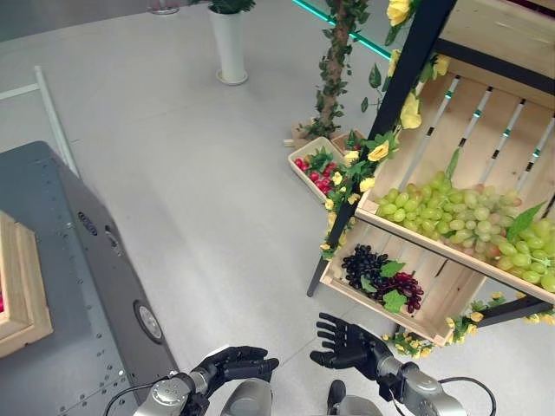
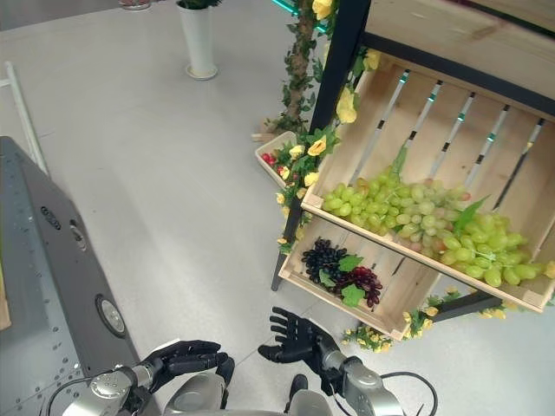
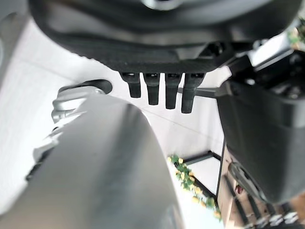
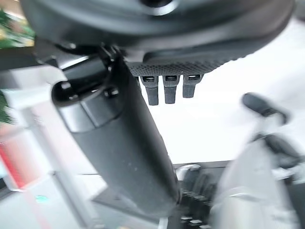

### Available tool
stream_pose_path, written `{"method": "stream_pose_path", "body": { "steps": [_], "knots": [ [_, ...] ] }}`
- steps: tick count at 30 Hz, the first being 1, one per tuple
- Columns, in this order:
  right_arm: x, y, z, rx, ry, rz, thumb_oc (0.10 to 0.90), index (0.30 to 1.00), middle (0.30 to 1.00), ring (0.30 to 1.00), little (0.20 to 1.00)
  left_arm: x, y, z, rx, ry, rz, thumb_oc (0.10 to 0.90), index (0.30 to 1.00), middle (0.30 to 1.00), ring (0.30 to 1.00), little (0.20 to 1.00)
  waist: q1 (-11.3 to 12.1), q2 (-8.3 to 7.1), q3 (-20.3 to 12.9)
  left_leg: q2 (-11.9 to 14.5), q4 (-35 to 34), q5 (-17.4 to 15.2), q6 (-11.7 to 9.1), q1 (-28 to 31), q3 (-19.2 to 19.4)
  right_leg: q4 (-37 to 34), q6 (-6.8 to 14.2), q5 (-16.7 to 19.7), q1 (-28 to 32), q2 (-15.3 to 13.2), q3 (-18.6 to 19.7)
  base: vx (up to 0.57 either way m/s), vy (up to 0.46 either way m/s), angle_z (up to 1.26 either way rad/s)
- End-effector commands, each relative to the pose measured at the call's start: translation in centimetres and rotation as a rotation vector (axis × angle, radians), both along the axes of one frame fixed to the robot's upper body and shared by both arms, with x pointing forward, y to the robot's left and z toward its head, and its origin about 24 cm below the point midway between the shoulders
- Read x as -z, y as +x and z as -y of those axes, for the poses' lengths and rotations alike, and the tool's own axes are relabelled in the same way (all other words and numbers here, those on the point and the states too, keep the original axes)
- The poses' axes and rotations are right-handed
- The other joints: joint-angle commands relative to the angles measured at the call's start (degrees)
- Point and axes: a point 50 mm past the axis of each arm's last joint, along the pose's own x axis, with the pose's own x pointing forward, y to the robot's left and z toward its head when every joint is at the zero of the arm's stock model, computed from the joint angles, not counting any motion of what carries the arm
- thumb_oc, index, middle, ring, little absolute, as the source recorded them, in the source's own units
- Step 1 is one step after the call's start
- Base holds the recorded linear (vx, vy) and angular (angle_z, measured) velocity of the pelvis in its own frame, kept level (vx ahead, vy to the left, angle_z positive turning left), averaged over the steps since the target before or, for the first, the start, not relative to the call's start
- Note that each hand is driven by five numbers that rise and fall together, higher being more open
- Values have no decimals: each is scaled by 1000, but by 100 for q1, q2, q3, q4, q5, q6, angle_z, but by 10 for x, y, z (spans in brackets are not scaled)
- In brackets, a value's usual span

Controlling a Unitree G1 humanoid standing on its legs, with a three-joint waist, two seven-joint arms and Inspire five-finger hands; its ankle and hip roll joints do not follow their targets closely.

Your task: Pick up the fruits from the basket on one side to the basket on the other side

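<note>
A wooden shelf stand on the right holds tilted crates. The upper crate [image 1: 408, 156] has green grapes [image 1: 460, 217] along its front. The lower crate [image 1: 438, 299] holds dark purple grapes [image 1: 381, 277] with green leaves. A small basket [image 1: 305, 147] of red fruit [image 1: 316, 173] stands on the floor beside the stand. My left hand [image 1: 238, 360] hangs low in front of me, fingers relaxed and empty. My right hand [image 1: 347, 342] is just below the lower crate, fingers spread, holding nothing. Both wrist views show straight fingers [image 3: 150, 90] [image 4: 169, 90] over the floor.
A grey metal table [image 1: 87, 286] stands at the left with a wooden crate [image 1: 22, 290] on it. A white vase [image 1: 230, 43] stands far back. A vine of leaves and yellow flowers [image 1: 360, 169] climbs the stand's black post [image 1: 408, 78]. Open grey floor lies between table and stand.
</note>
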Motion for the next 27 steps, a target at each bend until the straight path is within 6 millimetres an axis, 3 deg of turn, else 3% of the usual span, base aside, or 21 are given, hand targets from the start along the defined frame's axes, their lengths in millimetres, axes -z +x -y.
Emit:
{"method": "stream_pose_path", "body": {
  "steps": [1, 4, 7, 9, 10, 11, 14, 16, 17, 20, 22, 24, 27],
  "knots": [
    [-23, 25, -1, -94, 13, 145, 800, 900, 900, 900, 900, -6, 5, 17, 44, -109, 26, 800, 900, 900, 900, 900, 122, 68, -267, -63, -240, -328, 109, 501, 678, 353, 47, 148, -271, 168, 190, -42, -400, 75],
    [-18, 21, 5, -144, -38, 86, 800, 900, 900, 900, 900, -7, 4, 16, 35, -138, 3, 800, 900, 900, 900, 900, 192, 50, -282, 172, -167, -141, -140, 380, 746, 183, -104, 143, -149, 303, -10, -35, -397, 47],
    [-12, 21, 7, -172, -90, 28, 800, 900, 900, 900, 900, -13, 11, 21, 77, -177, 12, 800, 900, 900, 900, 900, 310, 76, -211, 483, -405, 309, -370, 169, 839, 146, -240, 86, -58, 476, -251, -107, -374, 68],
    [-7, 22, 7, -176, -111, 12, 800, 900, 900, 900, 900, -16, 18, 25, 107, -204, 20, 800, 900, 900, 900, 900, 325, 80, -180, 551, -439, 379, -389, 43, 1047, 147, -310, 22, -33, 532, -403, -145, -208, 55],
    [-6, 21, 8, -176, -114, 1, 800, 900, 900, 900, 900, -17, 20, 27, 110, -212, 25, 800, 900, 900, 900, 900, 323, 75, -175, 546, -374, 344, -381, 5, 1105, 153, -323, 9, -38, 525, -457, -199, -140, 66],
    [-2, 21, 10, -154, -123, -36, 800, 900, 900, 900, 900, -20, 27, 33, 115, -240, 36, 800, 900, 900, 900, 900, 303, -6, -194, 417, 173, -10, -269, -52, 1338, 137, -370, 9, -74, 432, -566, -175, -83, 50],
    [7, 16, 17, -103, -147, -114, 800, 900, 900, 900, 900, -23, 33, 42, 122, -273, 45, 800, 900, 900, 900, 900, 227, -138, -259, 194, 1083, -586, -41, -72, 1659, 181, -390, 95, -175, 291, -616, -151, 3, 50],
    [12, 12, 21, -83, -156, -145, 800, 900, 900, 900, 900, -25, 34, 43, 128, -276, 52, 800, 900, 900, 900, 900, 164, -149, -307, 194, 1330, -685, 30, -38, 1813, 240, -406, 92, -237, 289, -640, -126, 59, 32],
    [17, 4, 25, -67, -180, -191, 800, 900, 900, 900, 900, -27, 36, 45, 144, -277, 52, 800, 900, 900, 900, 900, 75, -145, -371, 311, 1486, -717, 24, 46, 2083, 264, -433, 67, -255, 297, -742, -121, 93, 70],
    [25, -8, 33, 16, -184, -254, 800, 900, 900, 900, 900, -26, 36, 48, 195, -273, 32, 800, 900, 900, 900, 900, -92, -82, -535, 655, 1042, -536, -162, 385, 2515, 192, -463, 62, -233, 264, -1044, -102, 185, 132],
    [30, -14, 35, 94, -163, -279, 800, 900, 900, 900, 900, -22, 32, 50, 214, -265, 10, 800, 900, 900, 900, 900, -196, 49, -624, 799, 204, -438, -280, 734, 2827, 115, -420, 90, -195, 197, -1233, -54, 323, 139],
    [33, -16, 37, 140, -153, -299, 800, 900, 900, 900, 900, -18, 30, 51, 223, -267, -14, 800, 900, 900, 900, 900, -255, 173, -673, 833, -395, -284, -363, 909, 3025, 48, -348, 138, -181, 137, -1375, -45, 309, 70],
    [38, -19, 38, 177, -162, -318, 800, 900, 900, 900, 900, -7, 24, 47, 175, -239, -69, 800, 900, 900, 900, 900, -273, 306, -727, 739, -762, -195, -393, 1068, 3048, -30, -130, 327, -215, -54, -1411, -28, 330, 88]
  ]
}}
